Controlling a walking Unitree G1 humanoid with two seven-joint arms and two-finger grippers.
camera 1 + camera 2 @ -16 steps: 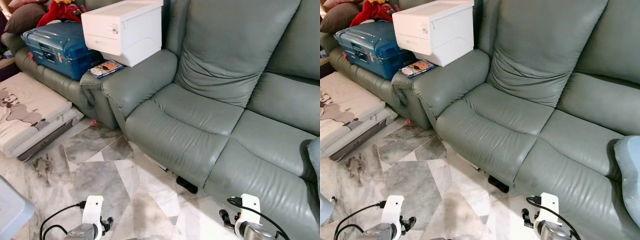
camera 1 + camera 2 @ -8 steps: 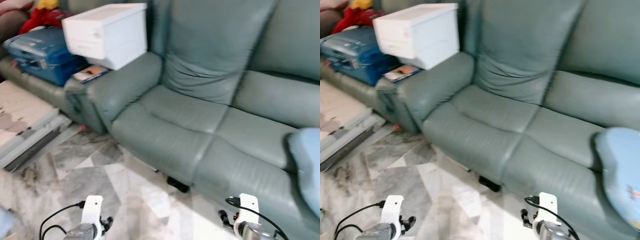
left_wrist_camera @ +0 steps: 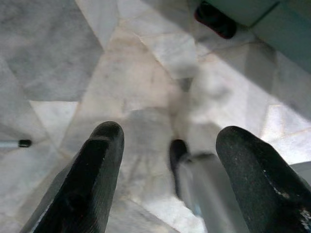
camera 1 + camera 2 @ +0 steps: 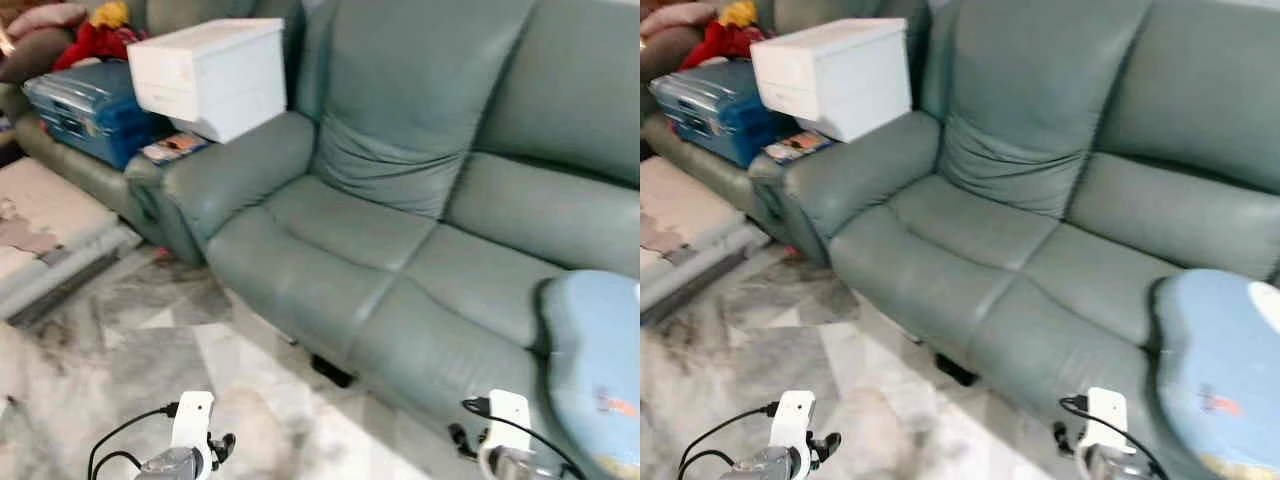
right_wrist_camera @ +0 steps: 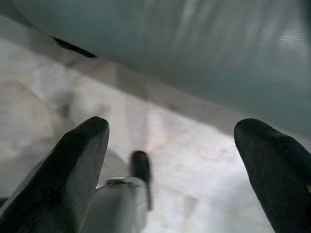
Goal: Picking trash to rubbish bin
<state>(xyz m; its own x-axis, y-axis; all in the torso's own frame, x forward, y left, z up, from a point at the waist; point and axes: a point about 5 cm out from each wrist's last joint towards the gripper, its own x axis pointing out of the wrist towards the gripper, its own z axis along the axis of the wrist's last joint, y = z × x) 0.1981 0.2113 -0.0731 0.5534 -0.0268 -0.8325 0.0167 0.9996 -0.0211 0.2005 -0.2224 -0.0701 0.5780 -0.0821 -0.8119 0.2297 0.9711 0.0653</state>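
No clear piece of trash stands out. A small dark object [image 4: 330, 370] lies on the marble floor under the front edge of the grey-green sofa [image 4: 400, 230]; it is also in the left wrist view as the dark object [image 3: 216, 19]. A tiny red scrap [image 4: 162, 254] sits by the sofa's left corner. My left gripper [image 3: 170, 141] hangs open over bare floor. My right gripper [image 5: 175, 131] is open too, close to the sofa's base. Both wrists, left [image 4: 190, 440] and right [image 4: 505, 435], hang low at the frame's bottom edge.
A white storage box [image 4: 210, 65] rests on the sofa's armrest, with a blue suitcase [image 4: 85, 105] and a magazine [image 4: 172, 148] beside it. A folded mattress [image 4: 50, 230] lies on the floor at left. A light blue cushion [image 4: 595, 360] sits on the sofa at right.
The camera has swung to the right: the sofa and box slid left in the picture and the light blue cushion came into view. Both arms still hang low.
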